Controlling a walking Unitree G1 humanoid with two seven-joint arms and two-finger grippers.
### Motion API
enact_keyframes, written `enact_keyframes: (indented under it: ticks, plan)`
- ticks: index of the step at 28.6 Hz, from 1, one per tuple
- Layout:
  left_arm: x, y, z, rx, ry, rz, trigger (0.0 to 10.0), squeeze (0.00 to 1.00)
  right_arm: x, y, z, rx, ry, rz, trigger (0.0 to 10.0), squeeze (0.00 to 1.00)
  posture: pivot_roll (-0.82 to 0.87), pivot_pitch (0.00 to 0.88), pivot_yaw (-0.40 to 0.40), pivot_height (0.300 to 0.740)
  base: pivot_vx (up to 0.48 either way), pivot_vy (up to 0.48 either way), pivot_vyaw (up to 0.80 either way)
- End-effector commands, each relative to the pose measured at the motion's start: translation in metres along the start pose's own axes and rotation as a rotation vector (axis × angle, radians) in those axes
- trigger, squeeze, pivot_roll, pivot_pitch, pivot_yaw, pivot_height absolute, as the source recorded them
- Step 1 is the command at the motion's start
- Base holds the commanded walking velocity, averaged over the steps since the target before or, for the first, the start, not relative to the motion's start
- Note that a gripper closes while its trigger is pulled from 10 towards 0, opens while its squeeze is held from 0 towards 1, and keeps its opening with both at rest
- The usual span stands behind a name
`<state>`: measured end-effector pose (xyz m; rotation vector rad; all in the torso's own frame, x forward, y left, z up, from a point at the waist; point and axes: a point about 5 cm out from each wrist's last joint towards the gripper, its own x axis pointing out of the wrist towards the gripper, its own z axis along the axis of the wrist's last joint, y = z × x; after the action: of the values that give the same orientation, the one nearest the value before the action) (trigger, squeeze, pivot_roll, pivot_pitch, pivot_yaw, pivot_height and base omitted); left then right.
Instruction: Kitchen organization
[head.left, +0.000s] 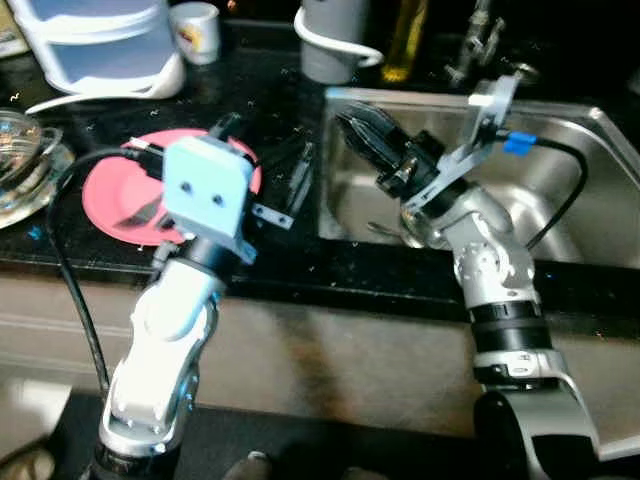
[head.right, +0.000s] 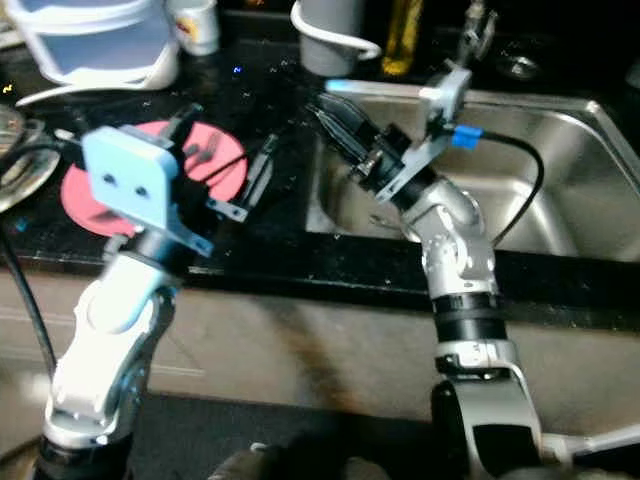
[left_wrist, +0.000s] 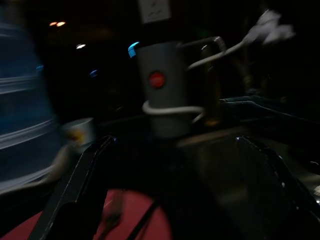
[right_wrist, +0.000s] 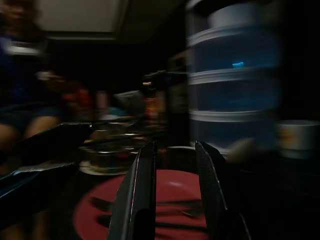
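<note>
Pink plate (head.left: 115, 195) and grey kettle (head.left: 330, 40) crowd the counter; sink (head.left: 560, 215) lies open.

The left arm's blue camera box (head.left: 207, 195) covers the middle of the pink plate (head.left: 108, 195), so what lies there is partly hidden. The stacked plastic drawers (head.left: 95, 40) run off the top edge. The glass bowl (head.left: 18, 150) is cut by the left edge. Both wrist views are dark and smeared; a person (right_wrist: 20, 95) there is just a blur.

Silver jointed arms, black cables, long black fingers (right_wrist: 142, 195), pale-blue wrist housing.
</note>
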<state>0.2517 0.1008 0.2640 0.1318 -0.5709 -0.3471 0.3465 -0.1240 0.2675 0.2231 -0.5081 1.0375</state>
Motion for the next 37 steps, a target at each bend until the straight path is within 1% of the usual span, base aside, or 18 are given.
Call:
enact_keyframes:
  ticks: [1, 6, 8, 11, 14, 17, 19, 21, 23, 25, 26, 27, 28, 29, 30, 33, 34, 37]
  plan:
    - [0.001, -0.001, 0.002, -0.004, 0.003, -0.017, 10.0, 0.00, -0.004, 0.002, -0.001, 0.009, 0.004, 0.012, 10.0, 0.00, 0.09, 0.074, -0.060, 0.740, 0.000, 0.000, 0.80]
    - [0.001, 0.002, 0.000, 0.006, 0.018, -0.024, 10.0, 0.00, -0.007, 0.002, -0.003, 0.012, 0.015, 0.005, 10.0, 0.00, 0.09, 0.070, -0.058, 0.740, 0.000, 0.000, 0.80]
    - [0.001, 0.003, -0.002, 0.010, 0.035, -0.036, 10.0, 0.00, -0.007, -0.001, -0.004, -0.013, 0.026, -0.042, 10.0, 0.00, 0.09, 0.068, -0.056, 0.740, 0.000, 0.000, 0.80]
    - [0.001, 0.002, -0.005, 0.007, 0.051, -0.059, 10.0, 0.00, -0.006, -0.006, -0.005, -0.010, 0.037, -0.093, 10.0, 0.00, 0.09, 0.068, -0.053, 0.740, 0.000, 0.000, 0.00]
    - [0.002, -0.001, -0.008, 0.005, 0.073, -0.102, 10.0, 0.00, -0.006, -0.006, -0.005, -0.024, 0.051, -0.096, 10.0, 0.00, 0.08, 0.072, -0.049, 0.740, 0.000, 0.000, 0.00]
    - [0.004, 0.000, -0.011, -0.010, 0.090, -0.127, 10.0, 0.00, -0.008, -0.004, -0.006, -0.035, 0.065, -0.090, 10.0, 0.00, 0.08, 0.078, -0.046, 0.740, 0.000, 0.000, 0.00]
    - [0.005, 0.005, -0.015, -0.006, 0.117, -0.153, 10.0, 0.00, -0.010, -0.004, -0.008, -0.062, 0.093, -0.092, 10.0, 0.00, 0.07, 0.081, -0.042, 0.740, 0.000, 0.000, 0.00]
    - [0.007, 0.016, -0.022, 0.031, 0.157, -0.180, 10.0, 0.00, -0.013, -0.004, -0.011, -0.075, 0.122, -0.091, 10.0, 0.00, 0.07, 0.084, -0.042, 0.740, 0.000, 0.000, 0.00]
    - [0.010, 0.027, -0.030, 0.036, 0.205, -0.192, 10.0, 0.00, -0.018, -0.003, -0.014, -0.091, 0.160, -0.084, 10.0, 0.00, 0.07, 0.084, -0.042, 0.740, 0.000, 0.000, 0.00]
    - [0.013, 0.037, -0.034, 0.095, 0.233, -0.219, 10.0, 0.00, -0.023, -0.003, -0.014, -0.101, 0.188, -0.072, 10.0, 0.00, 0.06, 0.095, -0.036, 0.740, 0.000, 0.000, 0.00]
    - [0.015, 0.046, -0.039, 0.132, 0.268, -0.223, 10.0, 0.00, -0.027, -0.002, -0.013, -0.105, 0.200, -0.060, 10.0, 0.00, 0.06, 0.099, -0.032, 0.740, 0.000, 0.000, 0.00]
    - [0.015, 0.052, -0.043, 0.155, 0.292, -0.223, 10.0, 0.00, -0.030, -0.003, -0.011, -0.110, 0.206, -0.062, 10.0, 0.00, 0.05, 0.101, -0.030, 0.740, 0.000, 0.000, 0.00]
    - [0.015, 0.052, -0.043, 0.155, 0.292, -0.223, 10.0, 0.00, -0.030, -0.003, -0.011, -0.110, 0.206, -0.062, 10.0, 0.00, 0.05, 0.101, -0.030, 0.740, 0.000, 0.000, 0.00]
    - [0.015, 0.061, -0.050, 0.194, 0.330, -0.226, 10.0, 0.00, -0.033, -0.004, -0.008, -0.121, 0.215, -0.066, 10.0, 0.00, 0.04, 0.108, -0.025, 0.740, 0.000, 0.000, 0.00]
    - [0.014, 0.065, -0.053, 0.210, 0.344, -0.228, 10.0, 0.00, -0.034, -0.004, -0.007, -0.125, 0.218, -0.067, 10.0, 0.00, 0.04, 0.108, -0.025, 0.740, 0.000, 0.000, 0.00]
    - [0.013, 0.071, -0.058, 0.205, 0.359, -0.236, 10.0, 0.00, -0.036, -0.005, -0.006, -0.132, 0.219, -0.079, 10.0, 0.00, 0.04, 0.113, -0.024, 0.740, 0.000, 0.000, 0.00]
    - [0.015, 0.074, -0.058, 0.207, 0.341, -0.238, 10.0, 0.00, -0.037, -0.005, -0.006, -0.135, 0.219, -0.085, 10.0, 0.00, 0.04, 0.113, -0.024, 0.740, 0.000, 0.000, 0.00]
    - [0.019, 0.076, -0.056, 0.200, 0.325, -0.243, 10.0, 0.00, -0.037, -0.003, -0.007, -0.135, 0.224, -0.082, 10.0, 0.00, 0.03, 0.122, -0.024, 0.740, 0.000, 0.000, 0.00]
